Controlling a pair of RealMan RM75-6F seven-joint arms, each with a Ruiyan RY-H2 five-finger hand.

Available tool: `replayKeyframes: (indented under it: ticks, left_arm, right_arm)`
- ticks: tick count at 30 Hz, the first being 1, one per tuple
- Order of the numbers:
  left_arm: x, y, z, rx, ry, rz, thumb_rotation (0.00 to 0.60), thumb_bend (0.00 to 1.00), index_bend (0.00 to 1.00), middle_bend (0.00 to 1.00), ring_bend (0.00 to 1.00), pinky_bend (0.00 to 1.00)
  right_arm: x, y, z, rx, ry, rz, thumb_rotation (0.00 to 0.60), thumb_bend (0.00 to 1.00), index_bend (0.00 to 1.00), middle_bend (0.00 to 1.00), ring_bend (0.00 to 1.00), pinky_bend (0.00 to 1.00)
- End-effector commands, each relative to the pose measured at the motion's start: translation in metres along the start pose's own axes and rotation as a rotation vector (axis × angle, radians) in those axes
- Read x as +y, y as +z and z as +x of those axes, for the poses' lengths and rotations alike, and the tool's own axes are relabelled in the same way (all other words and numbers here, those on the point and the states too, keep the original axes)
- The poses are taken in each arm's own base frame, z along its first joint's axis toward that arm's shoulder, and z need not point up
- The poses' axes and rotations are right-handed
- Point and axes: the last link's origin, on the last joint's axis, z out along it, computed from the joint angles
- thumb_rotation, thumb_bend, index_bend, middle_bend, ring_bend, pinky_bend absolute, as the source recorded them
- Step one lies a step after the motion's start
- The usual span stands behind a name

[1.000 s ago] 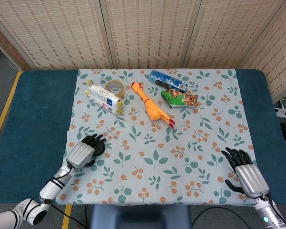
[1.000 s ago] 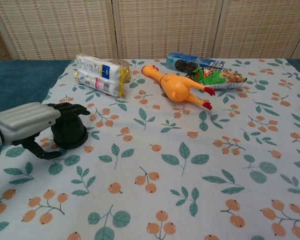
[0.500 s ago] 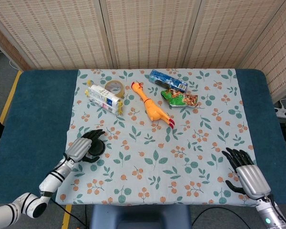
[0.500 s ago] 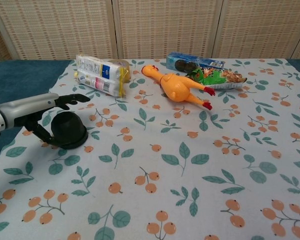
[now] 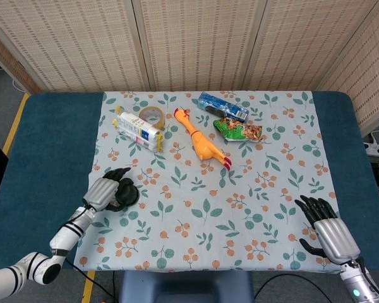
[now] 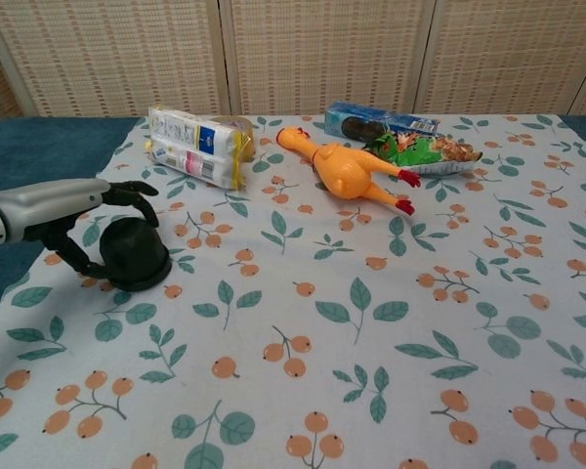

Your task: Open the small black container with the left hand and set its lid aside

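I have the left hand (image 6: 63, 210) arched over the small black container (image 6: 134, 254), near the table's (image 5: 44, 145) left edge. The fingers are spread around its lid and I cannot tell whether they grip. Lifting now, I judge the whole container could tip or slide. My right hand (image 5: 325, 230) idles, fingers apart, at the near right corner.

Left hand (image 5: 105, 190) curls its fingers (image 6: 127, 190) loosely; right hand (image 5: 327, 228) (palm down) lies spread
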Motion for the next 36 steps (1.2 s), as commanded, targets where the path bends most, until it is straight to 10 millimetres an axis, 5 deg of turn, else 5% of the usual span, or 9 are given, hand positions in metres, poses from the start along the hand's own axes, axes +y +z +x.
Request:
replayKeyframes:
  ticks: [1,9,14,17,36]
  left_arm:
    - [-0.0012,0.0005,-0.0015,0.006,0.017,0.008,0.600,0.28,0.27,0.00,0.00,0.09]
    - [-0.0023,0.0021,-0.0036,0.009,0.060,0.006,0.600,0.28,0.37,0.05,0.00,0.10]
    - [-0.0009,0.0007,-0.0022,0.022,0.064,-0.008,0.600,0.32,0.45,0.41,0.25,0.18]
    - [0.0003,0.0005,-0.0021,0.045,0.085,-0.021,0.600,0.36,0.50,0.52,0.35,0.20]
    - [0.0002,0.0030,0.0000,0.119,0.029,-0.037,0.600,0.47,0.60,0.62,0.48,0.28]
  right_arm:
    - [-0.0006,0.0000,-0.0006,-0.004,-0.001,0.003,0.600,0.20,0.00,0.00,0.00,0.00]
    - [-0.0004,0.0000,-0.0002,-0.002,0.001,0.001,0.600,0.20,0.00,0.00,0.00,0.00]
    - [-0.0006,0.0008,-0.0011,-0.007,-0.002,0.001,0.600,0.20,0.00,0.00,0.00,0.00]
    - [-0.0008,0.0015,-0.0019,-0.009,-0.004,0.000,0.600,0.20,0.00,0.00,0.00,0.00]
    - [-0.0008,0.0040,-0.0032,-0.013,-0.011,-0.010,0.600,0.20,0.00,0.00,0.00,0.00]
